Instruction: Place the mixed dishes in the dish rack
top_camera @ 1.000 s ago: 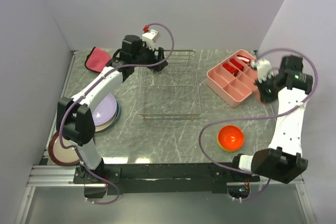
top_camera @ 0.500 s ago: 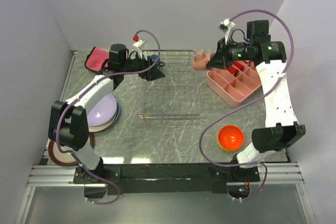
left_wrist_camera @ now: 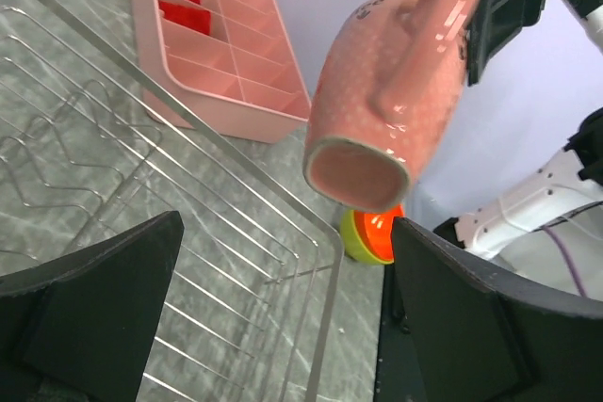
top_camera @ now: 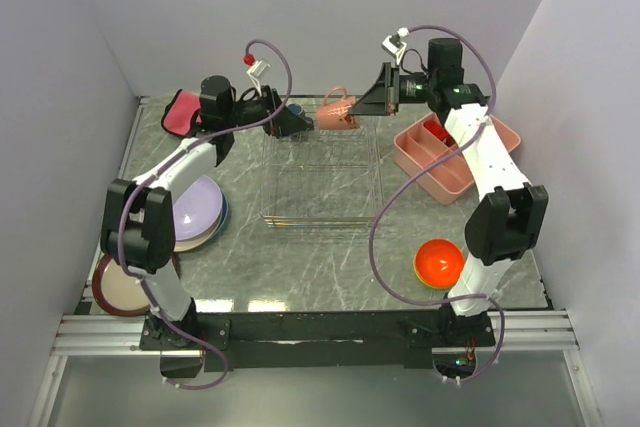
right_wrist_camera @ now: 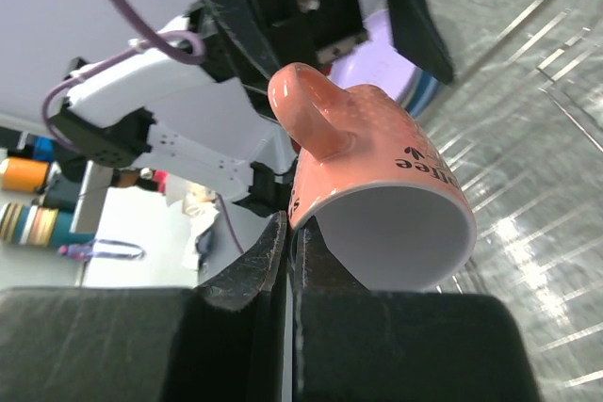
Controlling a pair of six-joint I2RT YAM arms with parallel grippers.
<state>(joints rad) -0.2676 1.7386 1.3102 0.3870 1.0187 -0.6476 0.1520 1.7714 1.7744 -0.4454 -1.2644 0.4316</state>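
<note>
My right gripper is shut on the rim of the small pink cup. It holds the cup tilted in the air over the far edge of the wire dish rack. In the right wrist view the fingers pinch the cup's wall at the gripper. My left gripper is open and empty, just left of the cup, which hangs in front of its jaws. A bit of dark blue shows by the left fingers. The orange bowl sits inside the yellow-green bowl.
The pink compartment tray stands right of the rack. A lavender plate tops a stack at the left, and a red-rimmed plate lies near the left front corner. A red-pink cloth lies at the back left.
My right arm has swung left from the pink tray to the rack's far edge, carrying the pink cup. My left gripper has stayed at the rack's far-left corner and turned toward the cup.
</note>
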